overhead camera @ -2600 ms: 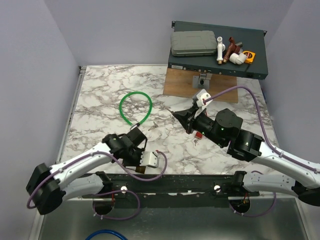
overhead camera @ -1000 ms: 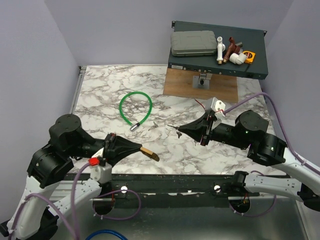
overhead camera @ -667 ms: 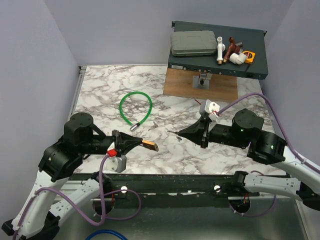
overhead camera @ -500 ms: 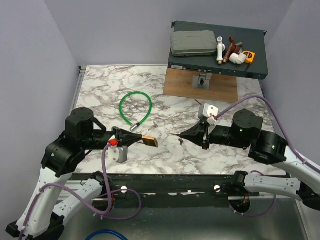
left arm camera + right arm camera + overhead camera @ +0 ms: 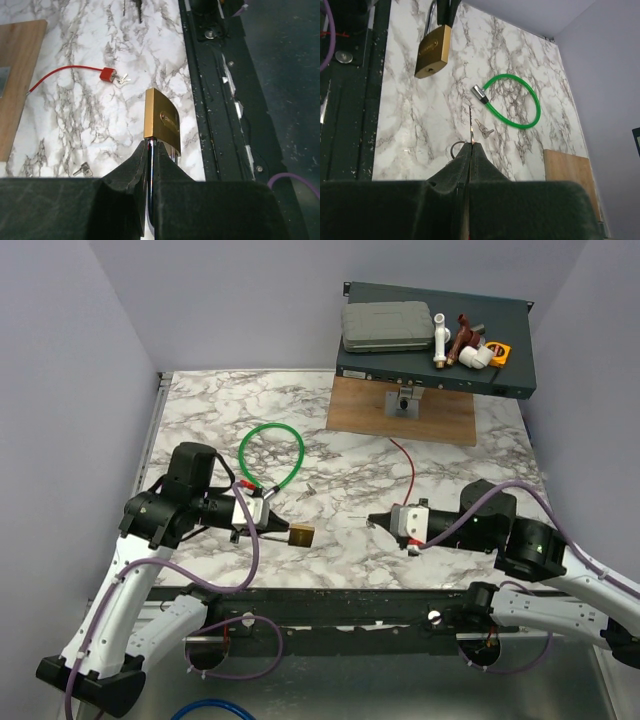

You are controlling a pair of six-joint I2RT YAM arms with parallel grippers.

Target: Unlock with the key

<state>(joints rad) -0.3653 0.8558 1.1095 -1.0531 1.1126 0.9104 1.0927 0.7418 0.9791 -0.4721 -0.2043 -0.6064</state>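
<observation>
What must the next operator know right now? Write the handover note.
Left gripper: shut on the shackle of the brass padlock, whose body is held off the table and points toward the right arm.
Right gripper: shut on a thin toothed key, with its blade aimed at the padlock and a gap between them.
Lying loose on the table: a red cable lock with small keys.
Done: lock and key are both gripped and roughly facing each other.
Left: align, insert the key, turn, free the shackle.
</observation>
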